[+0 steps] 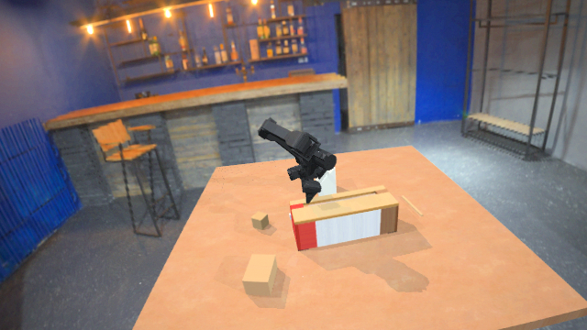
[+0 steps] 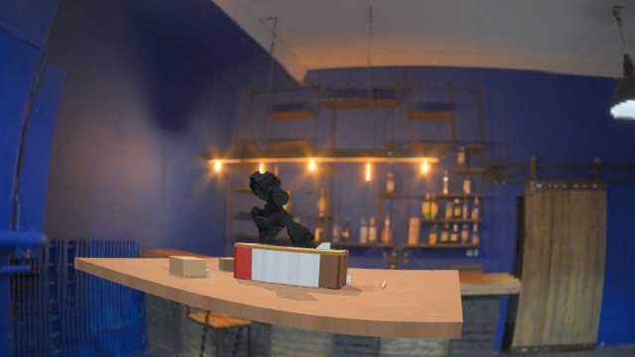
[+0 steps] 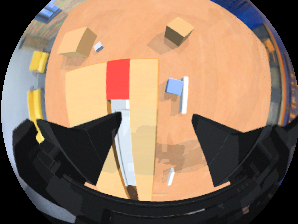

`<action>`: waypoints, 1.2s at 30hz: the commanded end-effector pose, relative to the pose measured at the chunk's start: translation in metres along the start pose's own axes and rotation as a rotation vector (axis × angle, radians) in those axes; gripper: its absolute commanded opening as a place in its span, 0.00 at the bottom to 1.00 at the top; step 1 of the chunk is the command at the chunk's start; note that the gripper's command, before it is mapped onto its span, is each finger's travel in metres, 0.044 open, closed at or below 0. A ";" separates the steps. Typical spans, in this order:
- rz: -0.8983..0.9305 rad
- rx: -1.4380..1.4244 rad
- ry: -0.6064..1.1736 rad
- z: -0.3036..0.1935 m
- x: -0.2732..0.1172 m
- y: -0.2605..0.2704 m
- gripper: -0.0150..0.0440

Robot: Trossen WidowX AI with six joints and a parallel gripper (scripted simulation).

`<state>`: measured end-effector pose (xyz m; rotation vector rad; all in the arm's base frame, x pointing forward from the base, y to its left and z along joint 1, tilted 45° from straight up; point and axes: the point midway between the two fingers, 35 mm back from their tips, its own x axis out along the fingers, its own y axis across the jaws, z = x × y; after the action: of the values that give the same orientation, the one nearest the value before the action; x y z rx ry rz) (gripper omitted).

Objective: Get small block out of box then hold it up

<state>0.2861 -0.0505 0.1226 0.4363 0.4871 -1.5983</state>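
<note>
Blue block (image 3: 174,86) located outside the clear-fronted box (image 1: 348,227) (image 2: 285,268) (image 3: 145,100).
Block is seen on the surface (image 1: 206,293) (image 2: 397,297) (image 3: 220,65), beside a white bar (image 3: 184,95); gripper (image 1: 309,200) (image 2: 265,241) (image 3: 157,116) is found open and empty. Bottle labels are too blurred to be read.

From here, beyond the hand, a bar counter (image 1: 197,100) (image 2: 488,285) runs before a deep blue wall (image 1: 316,27) (image 2: 516,119). Glowing bulbs (image 1: 168,13) (image 2: 312,166) hang above it, and a wooden door (image 1: 380,66) (image 2: 560,268) stands beyond the counter's end.
</note>
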 end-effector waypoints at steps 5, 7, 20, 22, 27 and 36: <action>-0.004 0.000 0.000 0.002 -0.017 -0.002 0.93; 0.004 0.018 0.003 0.003 -0.013 -0.002 0.89; 0.169 1.414 0.421 0.048 -0.017 -0.038 0.74; 0.174 1.558 0.481 0.052 -0.017 -0.042 0.74; 0.174 1.576 0.488 0.053 -0.017 -0.042 0.74; 0.174 1.576 0.488 0.053 -0.017 -0.042 0.74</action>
<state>0.2459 -0.0626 0.1780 1.9672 -0.5750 -1.4136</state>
